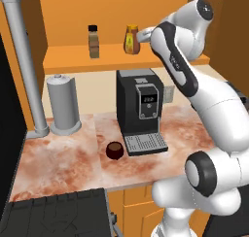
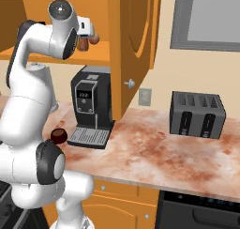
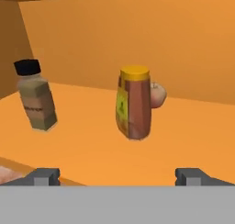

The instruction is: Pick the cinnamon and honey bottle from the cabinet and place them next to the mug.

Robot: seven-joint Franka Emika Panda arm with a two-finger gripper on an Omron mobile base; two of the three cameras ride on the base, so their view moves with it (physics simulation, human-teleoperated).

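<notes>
On the open shelf of the orange wall cabinet point(image 1: 73, 57) stand the cinnamon point(image 1: 93, 42), a black-capped jar of brown powder, and to its right the amber honey bottle point(image 1: 131, 40) with a yellow cap. In the hand view the honey bottle point(image 3: 134, 103) is straight ahead and the cinnamon point(image 3: 36, 99) is at the left. My gripper point(image 3: 119, 177) is open, short of the honey bottle, with nothing between its fingertips point(image 3: 43, 176). From the left base view the gripper point(image 1: 142, 35) hangs just right of the honey bottle. The dark brown mug point(image 1: 115, 150) sits on the counter before the coffee machine.
A small reddish apple point(image 3: 158, 95) lies behind the honey bottle. The black coffee machine point(image 1: 140, 110) stands under the shelf, with a paper towel roll point(image 1: 62, 105) to its left. A toaster point(image 2: 197, 114) is farther right on the marbled counter point(image 2: 154, 153). The cabinet door point(image 2: 136, 40) hangs open.
</notes>
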